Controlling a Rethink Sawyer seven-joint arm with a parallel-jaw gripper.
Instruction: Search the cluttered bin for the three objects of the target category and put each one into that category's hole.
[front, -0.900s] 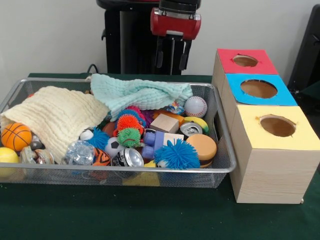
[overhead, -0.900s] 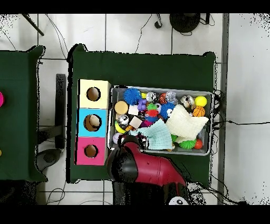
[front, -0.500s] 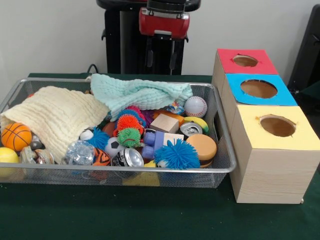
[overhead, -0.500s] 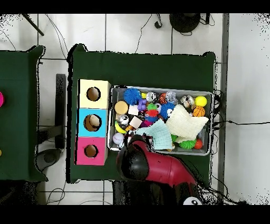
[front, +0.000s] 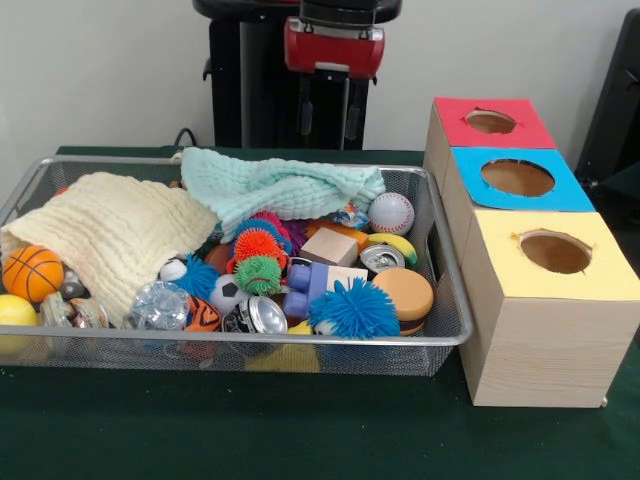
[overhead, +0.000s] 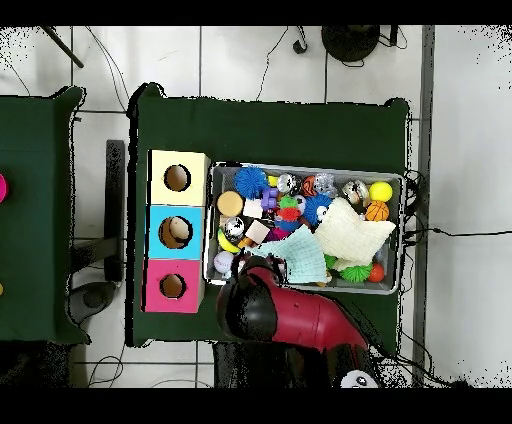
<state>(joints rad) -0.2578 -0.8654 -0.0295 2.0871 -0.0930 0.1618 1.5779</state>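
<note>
Since half a second ago the gripper (front: 328, 105) has edged slightly right at top centre, hanging high with fingers apart and empty. Below it, the mesh bin (front: 452, 300) keeps its clutter, two cloths covering part, beside the three-holed boxes (front: 520, 215).

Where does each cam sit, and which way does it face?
Front view: across the table, raised and tilted down at the wire bin and three boxes; the tool hangs behind the bin, fingers apart.
Overhead view: above, looking straight down; the red arm enters from the bottom edge.
Shared: bin, boxes, mint cloth, arm.
</note>
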